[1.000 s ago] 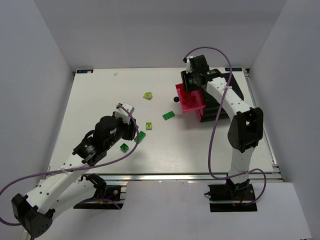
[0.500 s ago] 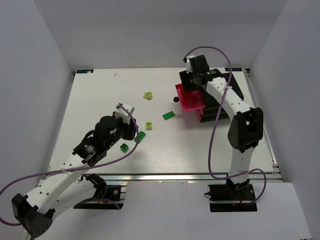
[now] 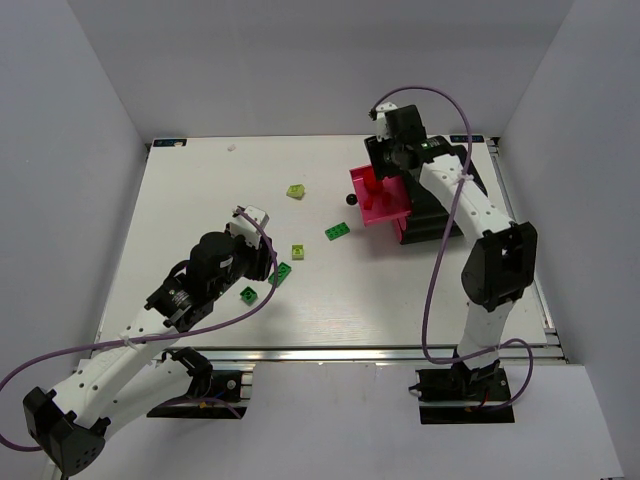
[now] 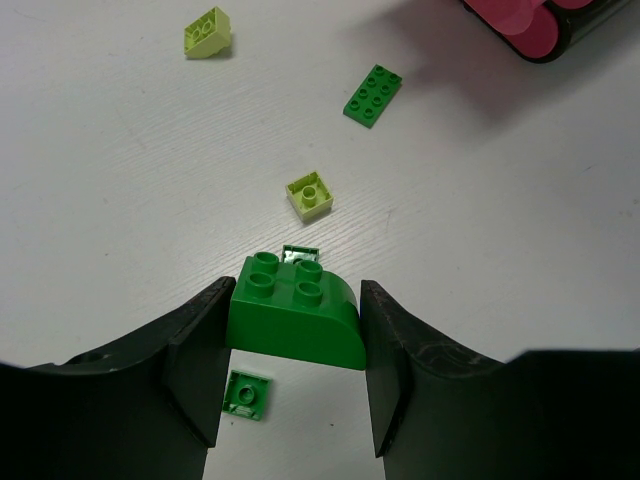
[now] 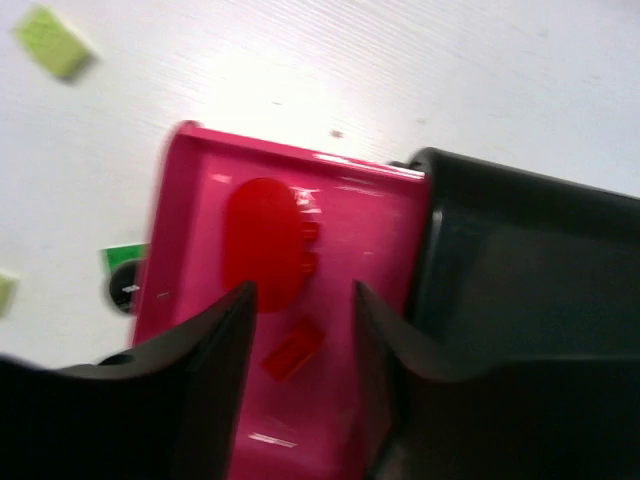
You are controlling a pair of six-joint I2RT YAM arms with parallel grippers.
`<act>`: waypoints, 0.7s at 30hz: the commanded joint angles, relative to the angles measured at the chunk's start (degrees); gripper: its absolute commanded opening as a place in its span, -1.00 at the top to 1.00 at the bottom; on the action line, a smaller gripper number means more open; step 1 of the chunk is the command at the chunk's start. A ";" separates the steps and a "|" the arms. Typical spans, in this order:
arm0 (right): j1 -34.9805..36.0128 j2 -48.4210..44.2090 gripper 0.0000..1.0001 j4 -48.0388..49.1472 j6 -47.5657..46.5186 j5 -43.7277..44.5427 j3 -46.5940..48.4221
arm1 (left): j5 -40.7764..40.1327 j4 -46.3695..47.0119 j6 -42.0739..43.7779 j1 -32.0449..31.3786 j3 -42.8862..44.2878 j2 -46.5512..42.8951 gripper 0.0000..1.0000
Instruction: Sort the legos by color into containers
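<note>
My left gripper (image 4: 295,300) is shut on a dark green round-topped brick (image 4: 295,312), well above the table; it shows in the top view (image 3: 281,273). Loose bricks lie around it: a small green tile (image 4: 246,393), a lime brick (image 4: 310,195), a green flat plate (image 4: 373,95) and a second lime brick (image 4: 208,32). My right gripper (image 5: 300,300) is open and empty above the pulled-out magenta drawer (image 5: 190,200). A large red brick (image 5: 268,245) and a small red brick (image 5: 293,351) lie in that drawer.
The black stack of containers (image 3: 440,205) stands at the table's right, behind the open drawer (image 3: 380,195), whose dark knob (image 3: 351,200) points left. The white table (image 3: 200,190) ends in walls at the back and sides.
My right gripper has shifted slightly back and to the right over the open drawer. The left arm and its green brick have not moved.
</note>
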 commanded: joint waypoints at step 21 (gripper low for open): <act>-2.94 -55.22 0.37 32.22 -7.33 -49.14 -51.02 | -0.67 0.19 -3.50 0.18 0.60 10.55 0.70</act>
